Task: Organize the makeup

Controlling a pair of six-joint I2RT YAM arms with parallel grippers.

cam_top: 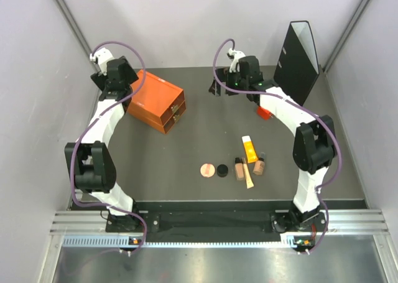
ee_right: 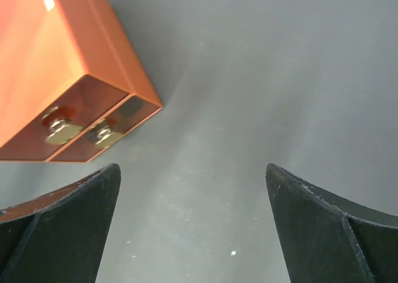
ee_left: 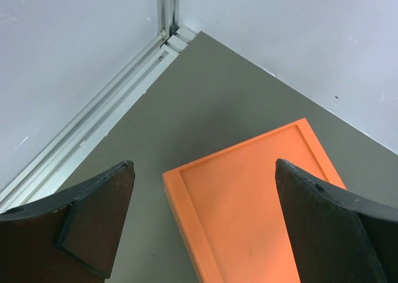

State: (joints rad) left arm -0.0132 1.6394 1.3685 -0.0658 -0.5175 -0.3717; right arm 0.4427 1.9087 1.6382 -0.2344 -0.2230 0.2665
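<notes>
The right gripper, jaws wide and empty, is the nearer one, with the makeup lying at its five o'clock.

You see the left arm's jaws standing wide apart, one black finger low on the left and the other low on the right, with nothing held in the gap. Between them, and reaching past the right-hand one, lies the flat top of the orange box, a raised rim running round its edge. Beyond the jaws the grey surface runs to a corner where two pale walls meet, and a metal rail follows the foot of the wall ahead of the left-hand finger.
</notes>
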